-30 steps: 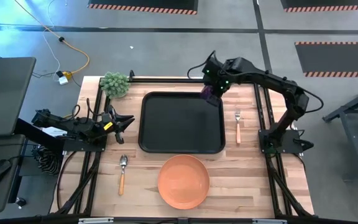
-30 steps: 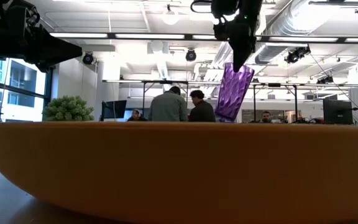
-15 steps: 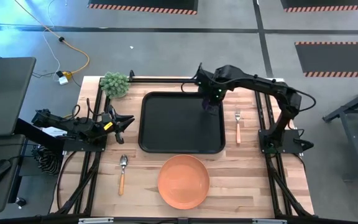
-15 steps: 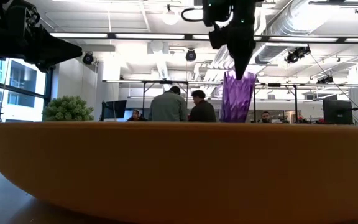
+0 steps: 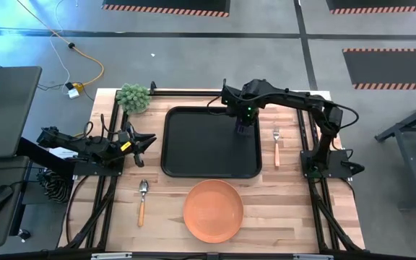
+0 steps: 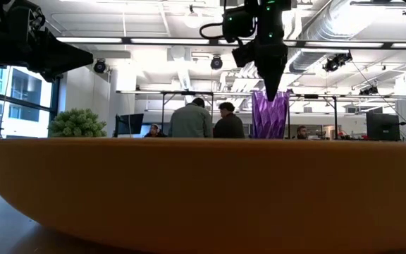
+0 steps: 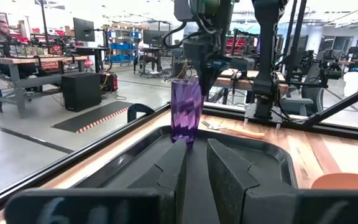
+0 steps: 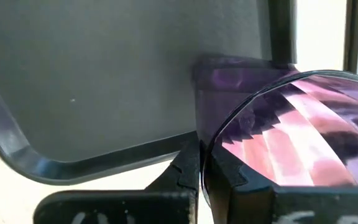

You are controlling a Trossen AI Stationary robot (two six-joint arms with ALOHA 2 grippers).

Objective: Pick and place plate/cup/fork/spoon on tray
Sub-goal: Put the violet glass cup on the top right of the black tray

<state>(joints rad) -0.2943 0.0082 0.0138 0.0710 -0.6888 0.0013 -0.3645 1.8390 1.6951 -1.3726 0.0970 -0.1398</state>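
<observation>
My right gripper (image 5: pixel 244 119) points down over the far right corner of the black tray (image 5: pixel 193 144) and is shut on the purple cup (image 5: pixel 243 129). The left wrist view shows the cup (image 7: pixel 186 117) upright, low over the tray floor (image 7: pixel 272 155). The orange plate (image 5: pixel 213 210) lies near the table's front edge. The spoon (image 5: pixel 142 199) lies left of the plate. The fork (image 5: pixel 276 145) lies right of the tray. My left gripper (image 5: pixel 144 141) waits at the tray's left side, level, its fingers (image 7: pixel 229 177) a narrow gap apart with nothing between them. My right gripper pinches the cup's wall at its rim (image 8: pixel 205 149), one finger (image 8: pixel 229 177) inside the cup and one outside. The fingers come from above and point down. The cup hangs upright below them; whether its base touches the tray, I cannot tell.
A small green plant (image 5: pixel 134 97) stands at the table's far left corner. Black frame rails (image 5: pixel 193 92) run along the table's far, left and right sides. People stand in the room beyond the table (image 6: pixel 203 120).
My right gripper has come down and toward the table's near edge, over the tray's far right corner, and has turned a little. The cup, tilted a second ago, now hangs upright and lower over the tray.
</observation>
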